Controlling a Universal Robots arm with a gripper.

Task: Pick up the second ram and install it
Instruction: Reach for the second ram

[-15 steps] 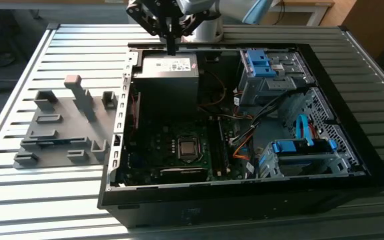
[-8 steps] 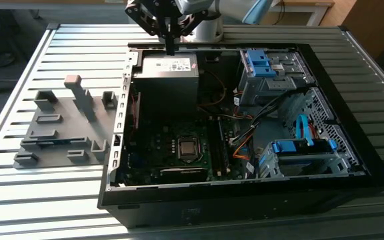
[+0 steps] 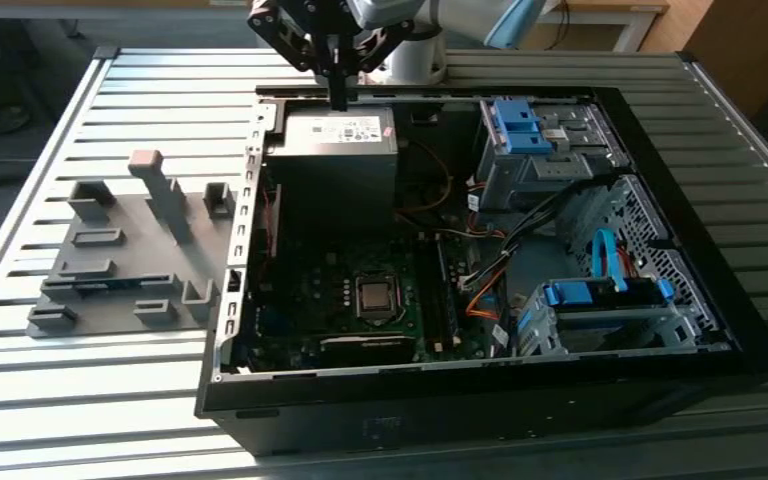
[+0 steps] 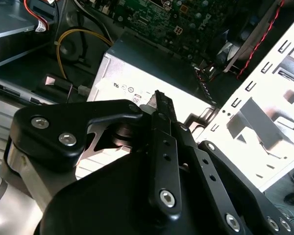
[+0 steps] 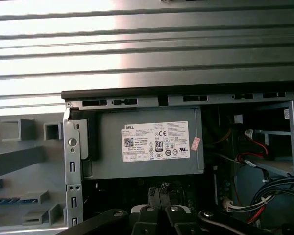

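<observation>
The second ram [image 3: 97, 283] is a thin blue-green strip lying in a slot of the grey fixture plate [image 3: 124, 250], at the exterior view's left of the open computer case. In the first wrist view the ram [image 5: 10, 200] shows as a blue strip in the same plate [image 5: 19, 161]. My gripper [image 3: 340, 98] hangs over the back of the case, above the grey power-supply box [image 3: 337, 135], well away from the ram. Its black fingers [image 4: 159, 105] are pressed together with nothing between them. The gripper [image 5: 159, 196] points down at the labelled box [image 5: 147, 142].
The black case [image 3: 491, 400] lies open on a slatted metal table [image 3: 157, 110]. The motherboard [image 3: 357, 300] sits in its middle. Blue drive-bay clips [image 3: 518, 125] and cables fill the side at the exterior view's right. The case's metal rim [image 3: 244, 200] stands between the gripper and the fixture plate.
</observation>
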